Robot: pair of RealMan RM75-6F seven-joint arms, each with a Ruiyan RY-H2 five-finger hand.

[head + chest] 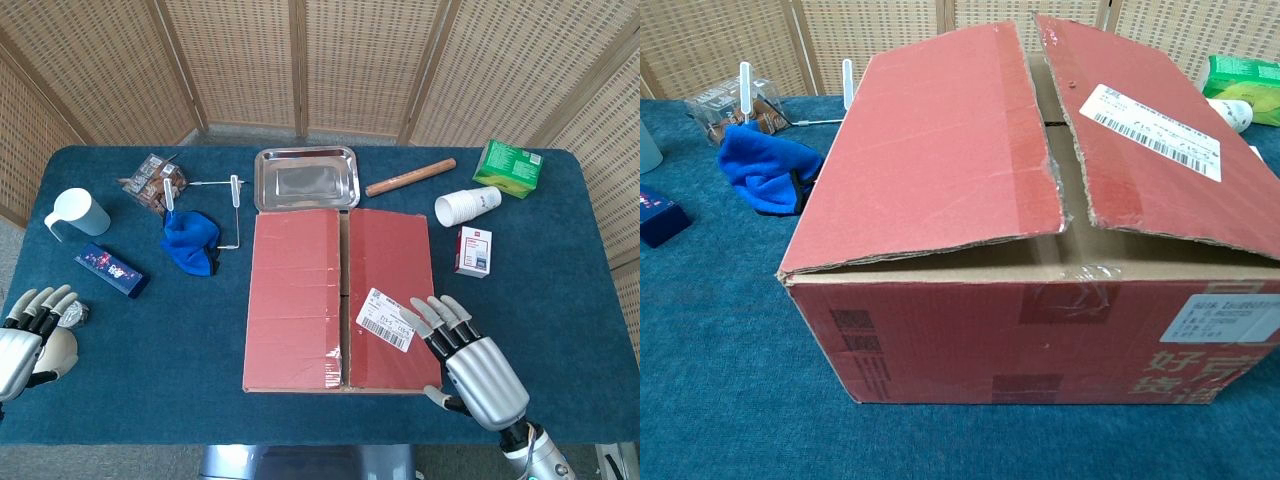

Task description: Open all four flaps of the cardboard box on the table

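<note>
Cardboard box point(342, 300): red, at mid-bench point(180, 350), both top flaps lying nearly closed, the seam slightly parted. Right flap point(392, 285) bears a barcode label point(386, 318). Right robot hand point(468, 363): fingers spread, holding nothing, over the box's near right corner. Left robot hand point(28, 335): fingers apart, holding nothing, at the bench's near left edge.

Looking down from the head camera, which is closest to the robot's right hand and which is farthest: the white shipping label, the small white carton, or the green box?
From the right hand:
1. Shipping label, on the box flap beside its fingertips.
2. Small white carton, on the table beyond the hand.
3. Green box, at the far right corner.
</note>
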